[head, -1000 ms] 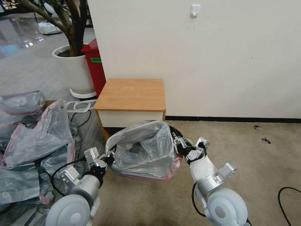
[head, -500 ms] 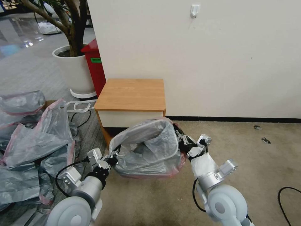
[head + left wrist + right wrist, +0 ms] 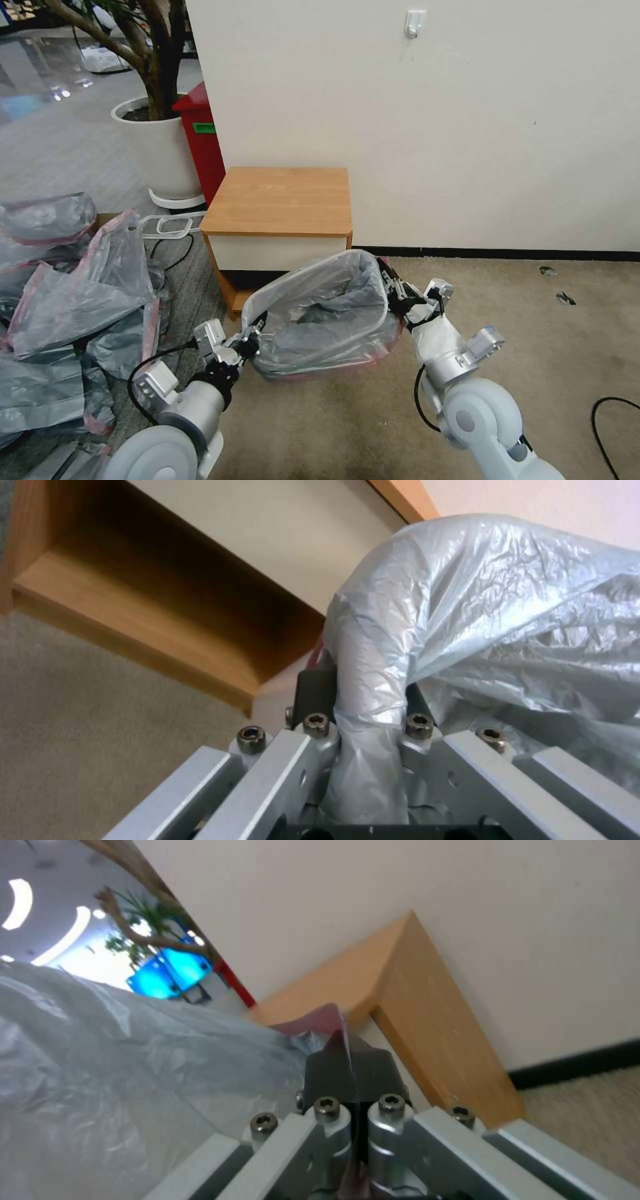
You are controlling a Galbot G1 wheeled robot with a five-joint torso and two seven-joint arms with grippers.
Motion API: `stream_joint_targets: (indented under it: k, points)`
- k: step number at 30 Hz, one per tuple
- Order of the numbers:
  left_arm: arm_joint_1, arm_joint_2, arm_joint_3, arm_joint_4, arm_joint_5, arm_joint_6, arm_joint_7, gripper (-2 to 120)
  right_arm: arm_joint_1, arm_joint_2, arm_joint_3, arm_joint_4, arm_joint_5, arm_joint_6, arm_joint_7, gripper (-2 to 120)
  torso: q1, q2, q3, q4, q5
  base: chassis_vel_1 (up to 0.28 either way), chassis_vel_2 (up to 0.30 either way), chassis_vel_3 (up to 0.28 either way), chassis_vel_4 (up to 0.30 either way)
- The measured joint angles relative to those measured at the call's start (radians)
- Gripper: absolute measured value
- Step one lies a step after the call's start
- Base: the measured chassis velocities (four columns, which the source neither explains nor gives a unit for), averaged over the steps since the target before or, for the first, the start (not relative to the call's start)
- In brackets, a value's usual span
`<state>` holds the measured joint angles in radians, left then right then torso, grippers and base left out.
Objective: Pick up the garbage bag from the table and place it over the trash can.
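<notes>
Bare carpet (image 3: 520, 313) to my right of the garbage bag (image 3: 320, 320) gives open passage. Directly behind the bag stands the surface (image 3: 283, 200), its front edge just beside the bag's far rim, with the wall (image 3: 433, 133) behind that. My left is crowded: a heap of bags (image 3: 73, 300) and a black cable (image 3: 143, 363) near the left pincer (image 3: 252, 335). Right pincer (image 3: 393, 293) sits close to the surface's front corner.

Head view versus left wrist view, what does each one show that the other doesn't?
Head view alone: the right gripper pinching the far side of the translucent grey garbage bag, the heap of grey-pink bags, the white plant pot.

Left wrist view alone: bag plastic bunched between the left gripper fingers, the nightstand's open lower shelf.

Both: bag, left gripper, light-brown wooden nightstand.
</notes>
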<state>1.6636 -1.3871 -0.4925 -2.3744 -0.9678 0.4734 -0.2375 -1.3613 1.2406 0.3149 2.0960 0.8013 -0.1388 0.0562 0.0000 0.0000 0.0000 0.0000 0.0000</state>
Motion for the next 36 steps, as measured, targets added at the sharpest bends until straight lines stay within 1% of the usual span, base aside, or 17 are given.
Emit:
stream_joint_targets:
  k: [2,4,5,11,15,16,18,19,20,22,24,29,36]
  points:
    - [0.000,0.000,0.000,0.000,0.000,0.000,0.001,5,0.002,0.000,0.000,0.001,0.001,-0.007,0.007,0,0.000,0.000,0.000,0.0000,0.0000,0.000,0.000,0.000,0.000]
    - [-0.001,0.000,0.003,0.000,0.002,0.000,0.006,5,0.014,0.002,-0.003,0.011,0.020,-0.052,0.058,0,0.000,0.000,0.000,0.0000,0.0000,0.000,0.000,0.000,0.000]
    - [-0.002,0.001,0.003,0.001,0.003,0.000,0.009,5,0.015,0.004,-0.004,0.015,0.025,-0.060,0.065,0,0.000,0.000,0.000,0.0001,0.0000,0.000,0.000,0.000,0.000]
    - [-0.013,0.010,-0.005,0.014,0.004,-0.002,0.025,5,0.009,0.008,-0.007,0.024,0.025,-0.066,0.066,0,0.000,0.000,0.000,0.0000,-0.0001,0.000,0.000,0.000,0.000]
    - [-0.022,0.020,-0.018,0.015,-0.007,-0.002,0.037,5,0.008,0.009,0.005,0.015,-0.009,-0.081,0.077,0,0.000,0.000,0.000,0.0001,0.0000,0.000,0.000,0.000,0.000]
    - [-0.026,0.023,-0.021,0.015,-0.012,-0.001,0.041,5,0.005,0.007,0.013,0.013,-0.045,-0.086,0.075,0,0.000,0.000,0.000,0.0001,0.0000,0.000,0.000,0.000,0.000]
    - [-0.031,0.027,-0.026,0.021,-0.017,0.001,0.044,5,0.000,0.004,0.021,0.011,-0.110,-0.080,0.055,0,0.000,0.000,0.000,0.0000,-0.0001,0.000,0.000,0.000,0.000]
    - [-0.036,0.032,-0.028,0.028,-0.021,0.002,0.046,5,-0.006,0.001,0.025,0.013,-0.188,-0.053,0.030,0,0.000,0.000,0.000,0.0000,0.0000,0.000,0.000,0.000,0.000]
    - [-0.036,0.032,-0.028,0.028,-0.021,0.002,0.046,5,-0.006,0.001,0.025,0.013,-0.188,-0.053,0.030,0,0.000,0.000,0.000,0.0000,0.0000,0.000,0.000,0.000,0.000]
    - [-0.040,0.033,-0.030,0.029,-0.025,0.002,0.046,5,-0.012,-0.001,0.027,0.018,-0.239,-0.035,0.012,0,0.000,0.000,0.000,0.0000,-0.0001,0.000,0.000,0.000,0.000]
    - [-0.040,0.032,-0.029,0.028,-0.029,0.002,0.046,5,-0.010,-0.001,0.028,0.015,-0.249,-0.029,0.008,0,0.000,0.000,0.000,0.0000,-0.0002,0.000,0.000,0.000,0.000]
    - [-0.037,0.026,-0.024,0.019,-0.041,0.002,0.046,5,0.003,0.001,0.027,-0.040,-0.274,0.004,-0.011,0,0.000,0.000,0.000,0.0000,0.0000,0.000,0.000,0.000,0.000]
    - [-0.028,0.023,-0.019,0.015,-0.046,0.002,0.046,5,0.027,0.002,0.023,-0.097,-0.278,0.006,-0.011,0,0.000,0.000,0.000,0.0000,0.0000,0.000,0.000,0.000,0.000]
